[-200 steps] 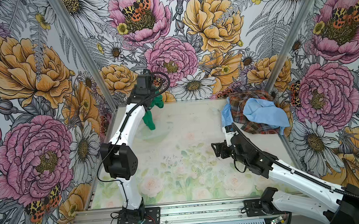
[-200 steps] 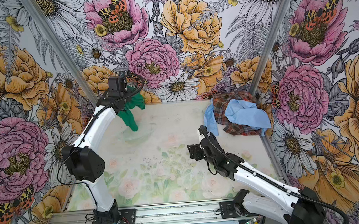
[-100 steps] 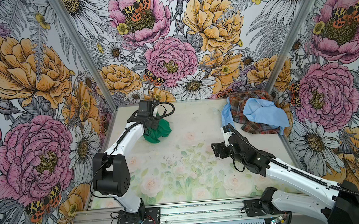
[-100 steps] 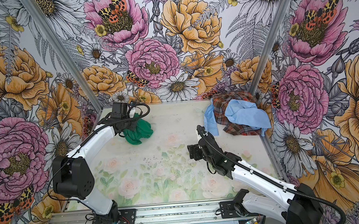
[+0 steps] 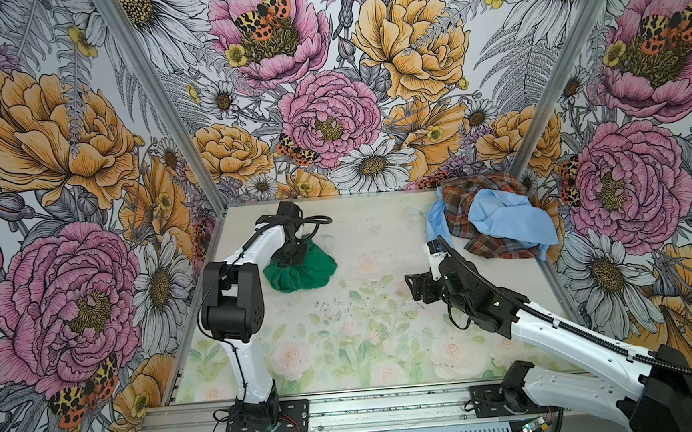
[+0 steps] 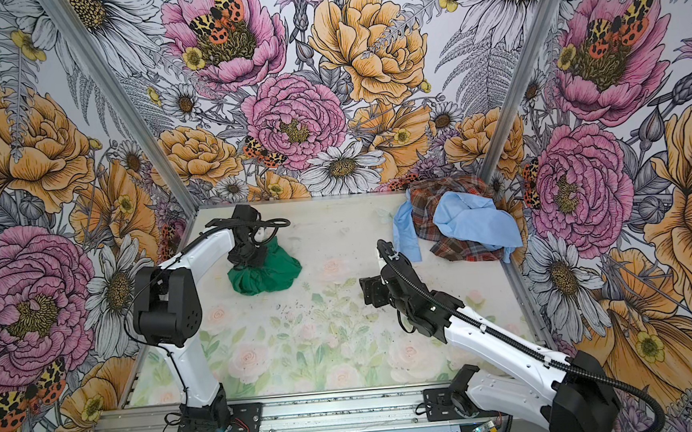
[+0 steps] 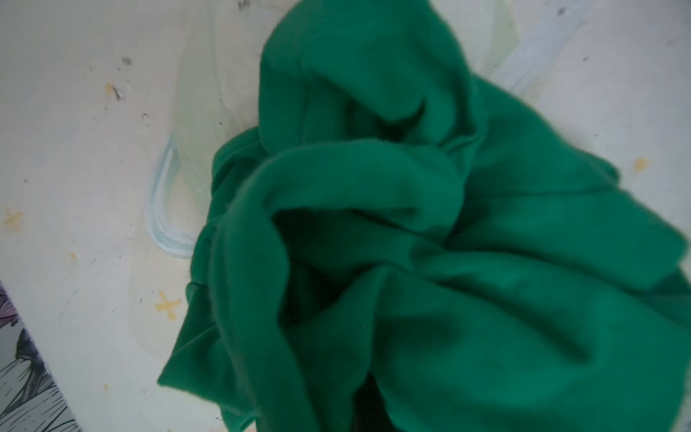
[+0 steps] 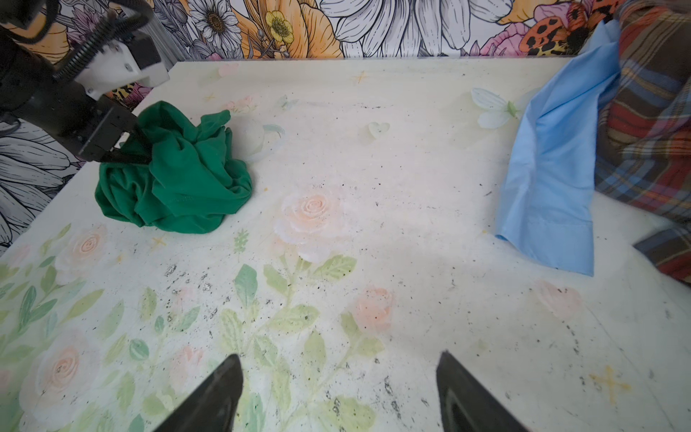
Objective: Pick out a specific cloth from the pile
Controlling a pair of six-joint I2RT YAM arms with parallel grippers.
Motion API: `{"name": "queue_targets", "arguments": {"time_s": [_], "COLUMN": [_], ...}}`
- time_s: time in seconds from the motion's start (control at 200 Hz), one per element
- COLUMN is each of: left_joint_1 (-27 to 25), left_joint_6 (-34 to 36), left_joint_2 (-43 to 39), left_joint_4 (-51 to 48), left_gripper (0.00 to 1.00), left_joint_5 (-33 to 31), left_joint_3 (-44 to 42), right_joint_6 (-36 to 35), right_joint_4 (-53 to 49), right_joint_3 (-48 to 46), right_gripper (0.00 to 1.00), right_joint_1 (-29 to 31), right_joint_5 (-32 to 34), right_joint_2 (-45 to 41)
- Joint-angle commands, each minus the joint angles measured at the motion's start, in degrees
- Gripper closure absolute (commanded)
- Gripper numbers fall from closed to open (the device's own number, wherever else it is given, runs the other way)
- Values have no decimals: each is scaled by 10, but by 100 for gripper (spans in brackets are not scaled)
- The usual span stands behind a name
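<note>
Left gripper (image 8: 129, 154) had lowered the cloth (image 5: 303, 273) onto the table (image 5: 387, 347), still clenched on it; cloth bunched directly beneath, well apart from the pile (image 5: 499, 225).

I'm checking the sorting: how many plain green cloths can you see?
1. The green cloth lies bunched at the far left of the table, pinched by the left gripper, apart from the pile at far right. Others could be hidden inside that pile.

cloth (image 5: 306, 275): matt green fabric, soft, creased. pile (image 5: 503, 219): smooth light blue fabric, woven plaid. counter (image 5: 362, 232): matt printed surface, scuffed, speckled. arms (image 5: 569, 337): glossy white plastic, matt black joints. rail (image 5: 391, 403): brushed metal.
</note>
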Motion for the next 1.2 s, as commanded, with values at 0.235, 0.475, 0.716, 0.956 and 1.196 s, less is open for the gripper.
{"name": "queue_targets", "arguments": {"time_s": [0.235,0.475,0.716,0.956,1.196], "left_joint_1": [-8,-16,-22,20,30], "left_joint_6": [-33,-141,-414,-574,-529], "left_joint_2": [-19,-171,-320,-324,-217], "left_joint_4": [10,70,244,368,272], "left_gripper": [90,1,1,1,1], "left_joint_5": [-57,0,-10,39,-8], "left_joint_3": [29,-55,-249,-346,-263], "right_joint_6": [18,7,-15,-28,-27], "right_joint_4": [-1,0,1,1,0], "right_joint_3": [-3,0,3,1,-10], "right_gripper": [18,18,18,18,18], "right_joint_1": [1,2,2,1,0], "right_joint_5": [-4,-5,-13,-17,-10], "right_joint_2": [-21,-9,0,1,-15]}}
